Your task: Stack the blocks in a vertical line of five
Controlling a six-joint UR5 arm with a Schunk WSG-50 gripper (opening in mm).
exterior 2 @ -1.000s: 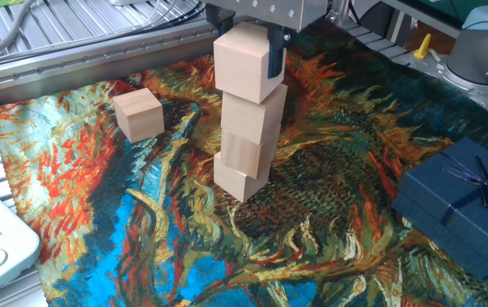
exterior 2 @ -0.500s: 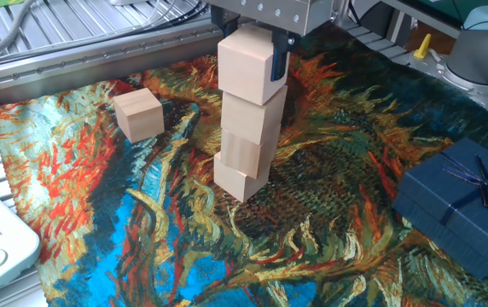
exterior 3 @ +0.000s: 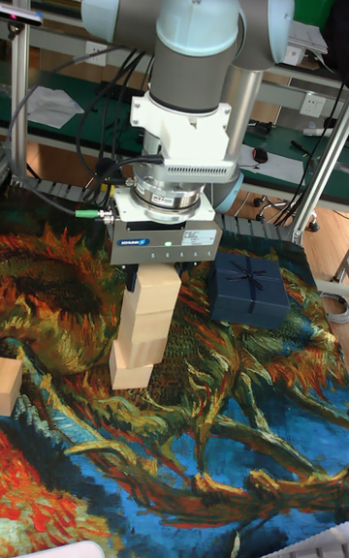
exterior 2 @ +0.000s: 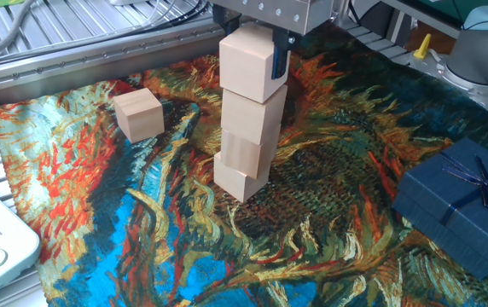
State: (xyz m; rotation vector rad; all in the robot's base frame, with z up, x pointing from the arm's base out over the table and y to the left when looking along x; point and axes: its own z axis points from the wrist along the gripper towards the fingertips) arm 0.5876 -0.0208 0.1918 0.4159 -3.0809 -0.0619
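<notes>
Fixed view looks down on a painted cloth (exterior 2: 329,213) where four pale wooden blocks stand in a slightly crooked column (exterior 2: 246,149). The gripper (exterior 2: 252,64) comes from above and its fingers clasp the top block (exterior 2: 248,61) by its sides; that block sits on the third one, shifted a little off its edges. The bottom block (exterior 2: 240,177) rests on the cloth. A fifth block (exterior 2: 138,114) lies alone on the cloth, well apart to the left of the column. A dark blue gift box (exterior 2: 461,205) with a ribbon sits closed at the right edge; its contents are hidden.

Tall fixed view shows the arm (exterior 3: 199,45) straight above the column (exterior 3: 143,330), the gripper (exterior 3: 155,279) holding the top block, the gift box (exterior 3: 250,289) just behind and to the right, and the loose block (exterior 3: 9,386) at the left border.
</notes>
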